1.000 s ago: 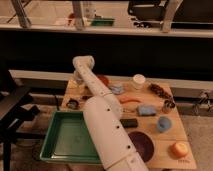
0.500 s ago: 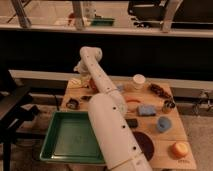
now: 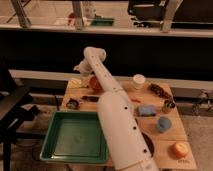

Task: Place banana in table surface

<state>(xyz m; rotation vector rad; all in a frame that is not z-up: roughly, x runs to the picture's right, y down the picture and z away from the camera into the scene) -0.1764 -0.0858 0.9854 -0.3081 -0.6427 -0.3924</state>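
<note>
The banana (image 3: 75, 83), a small pale-yellow piece, lies on the light tan table surface (image 3: 150, 135) at its far left corner. My white arm reaches from the bottom of the view up across the table. The gripper (image 3: 81, 68) hangs at the arm's far end, just above and slightly behind the banana. It does not touch the banana. An orange-red piece (image 3: 94, 83) sits just right of the banana, partly behind the arm.
A green tray (image 3: 75, 137) stands at the front left. A white cup (image 3: 138, 81), a dark reddish piece (image 3: 160, 91), a metal cup (image 3: 168, 106), two blue pieces (image 3: 146, 110) (image 3: 163, 124), an orange piece (image 3: 178, 149) and a small dark object (image 3: 73, 103) lie on the table.
The arm has swung slightly to the right and its end has lifted. The gripper now hangs over the banana's spot.
</note>
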